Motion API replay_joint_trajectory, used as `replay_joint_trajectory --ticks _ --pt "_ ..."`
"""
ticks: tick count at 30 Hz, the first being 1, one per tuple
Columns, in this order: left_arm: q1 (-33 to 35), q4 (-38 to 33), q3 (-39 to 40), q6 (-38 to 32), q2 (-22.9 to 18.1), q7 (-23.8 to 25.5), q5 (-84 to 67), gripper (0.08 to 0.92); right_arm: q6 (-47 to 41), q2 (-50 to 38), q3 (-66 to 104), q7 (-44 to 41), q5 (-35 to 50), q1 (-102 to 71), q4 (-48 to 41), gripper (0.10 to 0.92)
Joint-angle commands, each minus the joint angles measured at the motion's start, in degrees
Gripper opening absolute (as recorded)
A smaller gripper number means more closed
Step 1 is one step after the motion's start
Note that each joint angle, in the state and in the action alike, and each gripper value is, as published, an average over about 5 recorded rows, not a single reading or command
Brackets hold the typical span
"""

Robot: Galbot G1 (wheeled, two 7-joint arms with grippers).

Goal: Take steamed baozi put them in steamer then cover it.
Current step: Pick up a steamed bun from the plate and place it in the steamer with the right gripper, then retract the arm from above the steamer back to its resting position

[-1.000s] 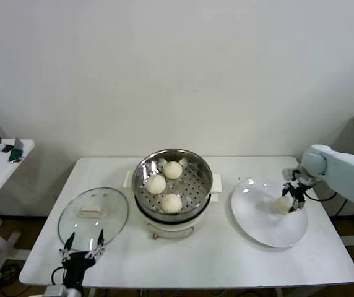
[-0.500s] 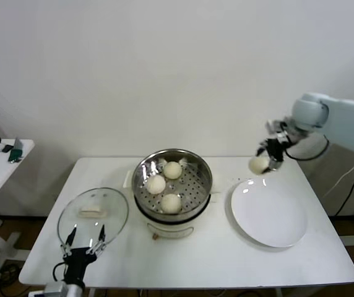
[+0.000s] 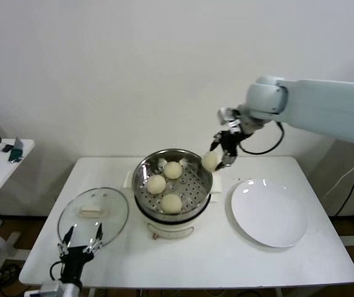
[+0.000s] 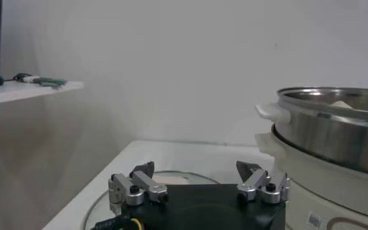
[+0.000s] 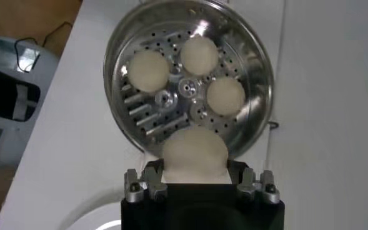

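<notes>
1 white table [image 3: 164,260], pale wall [image 3: 133,74]

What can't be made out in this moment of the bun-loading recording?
- Right gripper fingertips: hidden behind the held cream-white dough bun in the right wrist view.
- White cooker base: mostly covered by the round stainless-steel steamer basket in the head view.
- Left gripper: its arm is cut off by the frame edge.
- Items on the side table: too small to identify.

Three cream baozi [image 3: 164,184] sit in the steel steamer [image 3: 192,192]; a fourth [image 3: 210,161] hangs above its rim.
</notes>
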Motion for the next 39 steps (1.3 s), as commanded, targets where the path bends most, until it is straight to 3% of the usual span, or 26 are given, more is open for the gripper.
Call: replay_joint_trajectory --ticks 1,10,25,34,39 --pt "-0.1 0.3 -0.3 0.0 0.1 0.1 -0.3 0.823 -2.4 9.0 1.1 3.2 -0.9 -7.1 -1.4 0.679" --pt "0.0 0.5 -0.5 0.0 0.3 0.1 -0.4 0.823 -2.3 12.4 1.2 4.6 -7.8 -14.6 -8.8 0.679" --pt "0.1 0.6 -0.5 -0.2 0.2 0.0 -0.4 0.823 -1.2 13.5 1.9 4.4 -10.3 -17.7 -12.7 0.685" --pt "0.2 0.2 -0.6 -0.2 0.2 0.1 -0.4 0.823 0.5 9.9 7.2 -0.1 -0.7 -13.7 -12.4 0.818" --pt "0.0 -0.5 -0.2 0.0 0.0 0.2 -0.4 0.823 -0.1 5.5 11.5 -0.2 9.8 -10.7 -11.4 0.822"
